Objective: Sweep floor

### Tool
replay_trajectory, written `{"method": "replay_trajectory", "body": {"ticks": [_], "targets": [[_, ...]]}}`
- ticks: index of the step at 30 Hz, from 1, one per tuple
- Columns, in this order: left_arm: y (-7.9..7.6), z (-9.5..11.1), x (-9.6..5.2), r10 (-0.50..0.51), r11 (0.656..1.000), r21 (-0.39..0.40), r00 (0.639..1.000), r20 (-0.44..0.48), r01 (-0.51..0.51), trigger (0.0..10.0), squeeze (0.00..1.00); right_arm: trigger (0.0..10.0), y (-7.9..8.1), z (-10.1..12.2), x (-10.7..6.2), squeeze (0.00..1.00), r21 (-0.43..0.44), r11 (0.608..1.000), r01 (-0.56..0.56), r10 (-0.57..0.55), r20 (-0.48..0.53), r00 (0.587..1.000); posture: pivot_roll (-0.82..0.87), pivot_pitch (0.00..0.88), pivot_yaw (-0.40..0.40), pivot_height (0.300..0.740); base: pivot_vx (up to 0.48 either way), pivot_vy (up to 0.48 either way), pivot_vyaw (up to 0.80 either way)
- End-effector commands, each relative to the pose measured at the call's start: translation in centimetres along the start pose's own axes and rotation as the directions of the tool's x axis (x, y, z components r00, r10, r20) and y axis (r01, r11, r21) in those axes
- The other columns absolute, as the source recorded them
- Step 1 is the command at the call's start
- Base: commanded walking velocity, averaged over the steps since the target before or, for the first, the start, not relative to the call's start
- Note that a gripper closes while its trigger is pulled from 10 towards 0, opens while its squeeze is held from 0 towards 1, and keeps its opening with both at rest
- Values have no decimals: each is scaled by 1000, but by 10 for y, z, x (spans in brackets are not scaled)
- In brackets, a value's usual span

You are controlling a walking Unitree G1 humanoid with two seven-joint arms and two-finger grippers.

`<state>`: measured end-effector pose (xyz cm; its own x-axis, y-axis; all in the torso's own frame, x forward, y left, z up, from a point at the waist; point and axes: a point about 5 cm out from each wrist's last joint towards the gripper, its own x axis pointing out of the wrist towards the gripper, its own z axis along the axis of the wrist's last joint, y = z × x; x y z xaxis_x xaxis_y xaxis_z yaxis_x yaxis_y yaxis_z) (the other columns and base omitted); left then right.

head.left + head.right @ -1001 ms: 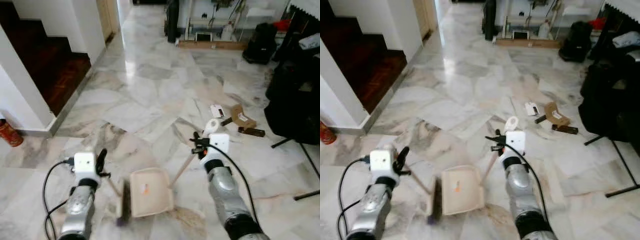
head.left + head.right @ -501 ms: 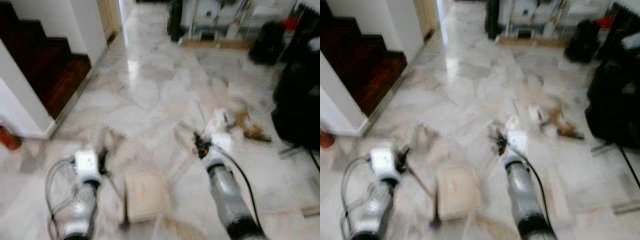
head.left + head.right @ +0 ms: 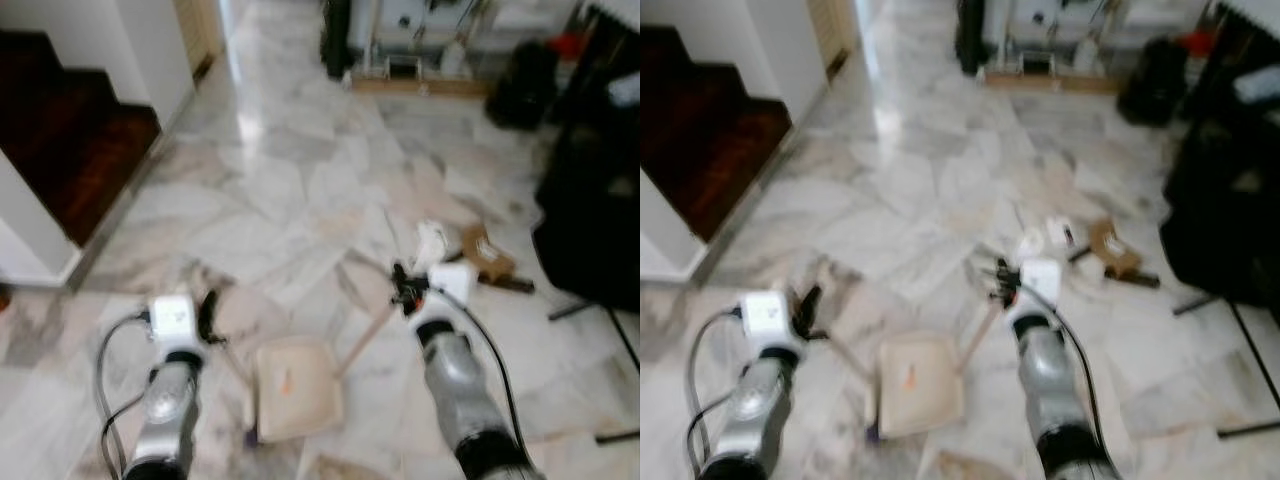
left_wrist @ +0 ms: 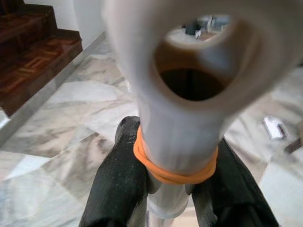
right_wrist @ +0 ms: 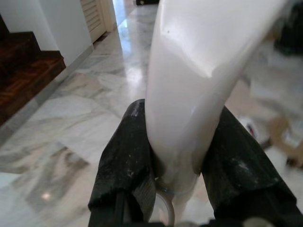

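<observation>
A cream dustpan [image 3: 296, 400] lies on the marble floor between my arms, with a small orange bit in it. Its thin handle rises to my right gripper [image 3: 402, 291], which is shut on the white handle end [image 5: 189, 71]. A dark brush head [image 3: 250, 418] stands against the pan's left edge. Its stick runs up to my left gripper [image 3: 208, 318], shut on the white broom handle [image 4: 180, 118], which has an orange band around it. Litter lies ahead on the right: a small white packet [image 3: 432, 241], a cardboard scrap [image 3: 483, 250] and a dark stick [image 3: 506, 285].
Dark wooden stairs [image 3: 70, 140] and a white wall corner are on the left. Black bags [image 3: 590, 220] and thin stand legs [image 3: 585, 305] crowd the right side. A low shelf with boxes [image 3: 415, 70] stands at the far end. Open marble floor stretches ahead.
The whole picture has shifted and blurred, so the camera has moved; the stairs now sit further left. Both grippers keep their hold, and broom and dustpan stay together.
</observation>
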<state>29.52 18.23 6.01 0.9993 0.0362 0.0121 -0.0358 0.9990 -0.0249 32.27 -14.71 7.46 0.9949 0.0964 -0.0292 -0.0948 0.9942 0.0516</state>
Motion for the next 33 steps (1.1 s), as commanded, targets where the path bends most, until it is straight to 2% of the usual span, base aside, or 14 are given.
{"method": "replay_trajectory", "body": {"ticks": [1, 33], "targets": [[8, 7, 2, 20, 1000, 13, 999, 33, -20, 10000, 0, 10000, 9, 14, 6, 0, 11, 1000, -21, 20, 66, 998, -5, 87, -17, 740, 360, 0, 0], [7, 6, 0, 7, 1000, 19, 999, 33, -8, 10000, 0, 10000, 16, 11, 4, 0, 14, 999, -47, 46, 66, 997, -10, 57, -4, 740, 364, 0, 0]]}}
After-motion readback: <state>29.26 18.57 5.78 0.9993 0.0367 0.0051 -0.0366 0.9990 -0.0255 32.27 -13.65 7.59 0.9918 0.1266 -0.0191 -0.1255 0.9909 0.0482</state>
